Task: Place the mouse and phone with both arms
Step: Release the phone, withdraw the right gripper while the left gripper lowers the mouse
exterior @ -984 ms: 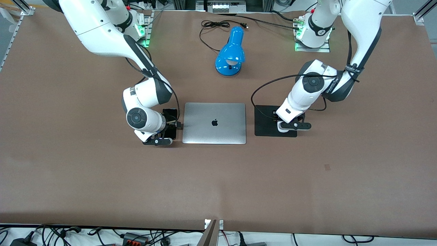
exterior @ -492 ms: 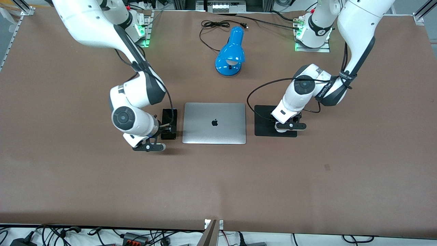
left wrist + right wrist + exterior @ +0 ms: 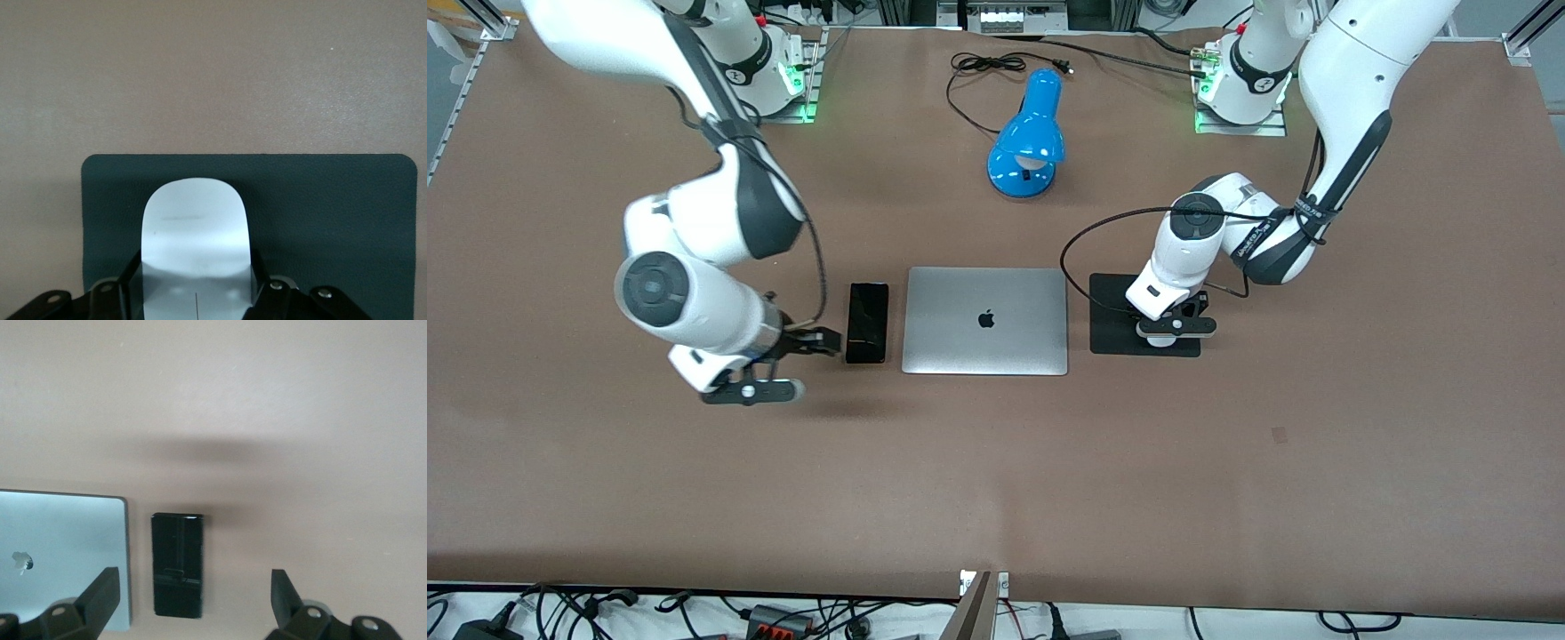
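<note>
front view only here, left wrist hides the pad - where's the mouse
observer: the left wrist view shows the mouse at the left tool, over the black pad and inside its outline.
operator: centred on the pad
observer: no, more bare pad shows on one side of it than on the other.
operator: has the right tool let go of the phone
observer: yes, in the right wrist view the right tool has its fingers spread wide, gripping nothing; the phone lies flat on the table beside the laptop.
</note>
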Controlling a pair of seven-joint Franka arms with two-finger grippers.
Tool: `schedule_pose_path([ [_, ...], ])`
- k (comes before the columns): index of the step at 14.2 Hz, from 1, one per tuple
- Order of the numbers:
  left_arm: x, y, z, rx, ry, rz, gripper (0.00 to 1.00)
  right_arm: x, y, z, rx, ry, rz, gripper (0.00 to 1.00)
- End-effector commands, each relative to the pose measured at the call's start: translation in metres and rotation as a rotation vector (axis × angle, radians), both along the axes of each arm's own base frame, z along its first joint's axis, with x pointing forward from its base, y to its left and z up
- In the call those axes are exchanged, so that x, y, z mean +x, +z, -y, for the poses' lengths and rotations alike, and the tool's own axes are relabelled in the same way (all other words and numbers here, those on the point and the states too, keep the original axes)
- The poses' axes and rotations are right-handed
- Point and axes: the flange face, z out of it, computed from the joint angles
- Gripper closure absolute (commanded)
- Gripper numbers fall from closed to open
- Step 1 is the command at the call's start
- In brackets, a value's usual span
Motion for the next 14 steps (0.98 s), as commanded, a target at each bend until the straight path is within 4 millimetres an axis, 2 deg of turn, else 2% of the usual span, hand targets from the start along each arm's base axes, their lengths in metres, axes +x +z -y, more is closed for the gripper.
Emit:
schedule_pose_path([
  [1, -0.001, 0.001, 0.007, 0.001, -0.010, 0.022, 0.53, 0.000, 0.042, 0.010, -0.041, 0.031, 0.060, 0.00],
  [2, -0.001, 0.000, 0.007, 0.001, -0.011, 0.019, 0.38, 0.000, 0.054, 0.022, -0.052, 0.019, 0.060, 0.00],
  [3, 0.001, 0.001, 0.007, 0.003, -0.014, 0.024, 0.16, -0.001, 0.061, 0.035, -0.056, 0.001, 0.044, 0.00],
  [4, 0.002, 0.003, 0.006, 0.003, -0.012, 0.028, 0.08, -0.001, 0.070, 0.039, -0.054, -0.005, 0.049, 0.00],
  [7, 0.005, 0.006, 0.004, 0.002, -0.010, 0.036, 0.01, 0.005, 0.087, 0.058, -0.052, -0.032, 0.056, 0.00],
  [9, 0.006, 0.011, 0.005, 0.003, -0.010, 0.045, 0.00, 0.003, 0.108, 0.066, -0.047, -0.046, 0.085, 0.00],
  [10, 0.008, 0.016, 0.004, 0.004, -0.010, 0.054, 0.00, 0.002, 0.117, 0.079, -0.046, -0.064, 0.087, 0.00],
  [11, 0.012, 0.025, 0.002, 0.008, -0.016, 0.072, 0.00, -0.001, 0.125, 0.095, -0.053, -0.081, 0.073, 0.00],
  [13, 0.022, 0.046, -0.009, 0.016, -0.016, 0.112, 0.00, -0.004, 0.136, 0.114, -0.062, -0.045, 0.052, 0.00],
  [14, 0.034, 0.060, -0.019, 0.023, -0.025, 0.135, 0.00, -0.003, 0.149, 0.133, -0.061, -0.044, 0.068, 0.00],
])
